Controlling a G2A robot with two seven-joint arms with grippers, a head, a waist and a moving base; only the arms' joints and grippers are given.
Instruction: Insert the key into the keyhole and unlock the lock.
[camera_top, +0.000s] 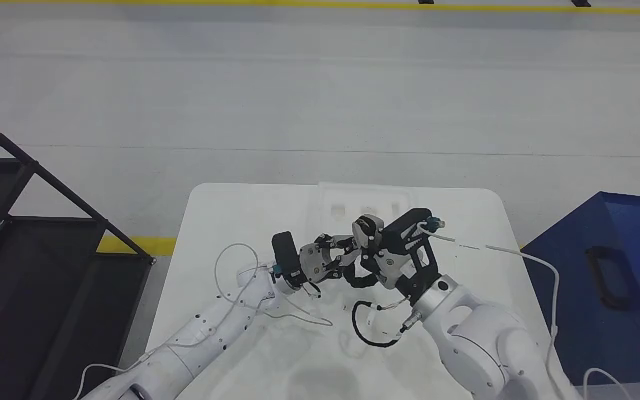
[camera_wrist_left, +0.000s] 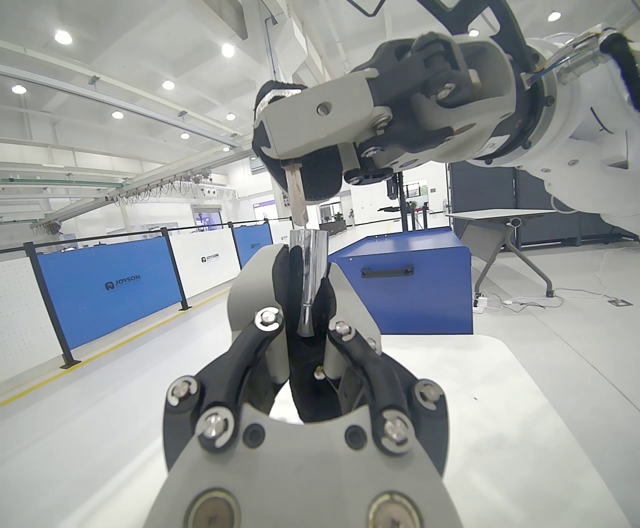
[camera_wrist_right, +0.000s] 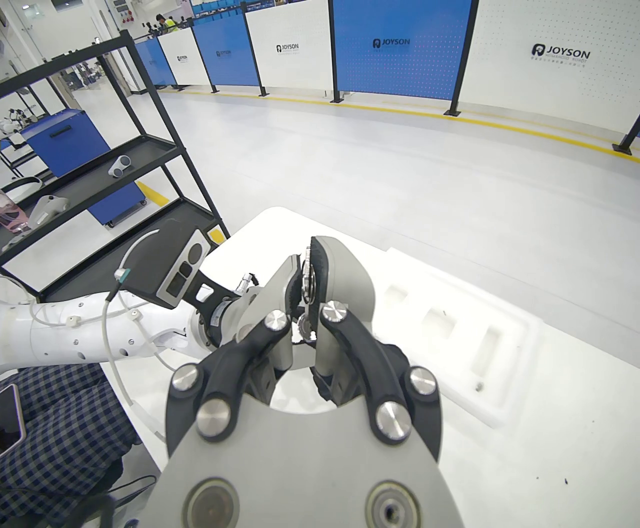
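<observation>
key (camera_wrist_left: 298, 197) head: hidden in right gripper (camera_wrist_left: 294, 161) | lock (camera_wrist_left: 311, 250) base: hidden in left gripper (camera_wrist_left: 303, 280)

The slim silver metal key (camera_wrist_left: 298, 196) is hanging tip-down, its tip sitting just above the top of the shiny chrome cylinder lock (camera_wrist_left: 308, 272), which is standing upright

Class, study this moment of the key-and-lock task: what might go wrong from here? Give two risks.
1. The key, pinched in the right tool, hangs just above the end of the lock, seemingly toward one edge. Pushing down may jam it against the face instead of entering.
2. The shiny lock is gripped in mid-air by the left tool above the table. Pressure might make it slip or tilt.
</observation>
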